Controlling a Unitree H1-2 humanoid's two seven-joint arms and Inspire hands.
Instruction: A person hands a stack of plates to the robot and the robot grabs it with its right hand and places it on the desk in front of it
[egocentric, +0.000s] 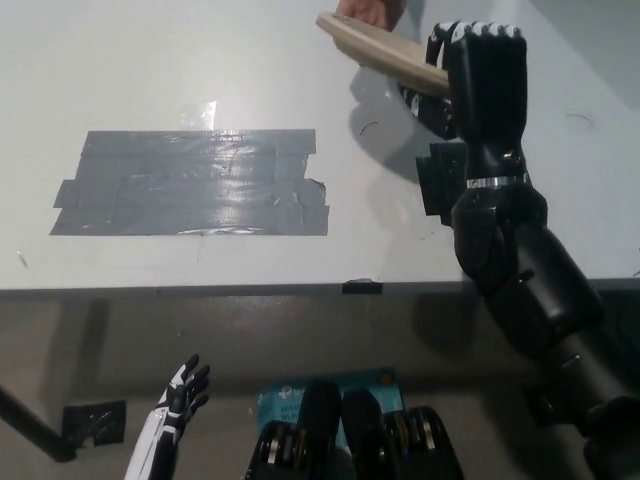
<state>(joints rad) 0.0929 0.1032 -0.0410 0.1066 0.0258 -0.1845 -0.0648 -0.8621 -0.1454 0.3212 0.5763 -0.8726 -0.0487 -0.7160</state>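
Observation:
A beige stack of plates (375, 45) hangs above the far right of the white desk (200, 80), seen almost edge-on. A person's hand (368, 10) holds its far rim at the top edge of the picture. My black right hand (485, 75) has its fingers curled over the near right rim of the stack. My white left hand (175, 410) rests low at the bottom left, below the desk's front edge, fingers apart and holding nothing.
A large patch of grey tape strips (190, 183) covers the desk's left middle. Black tape pieces (440, 185) lie on the desk under my right forearm. The desk's front edge (300, 290) runs across the picture.

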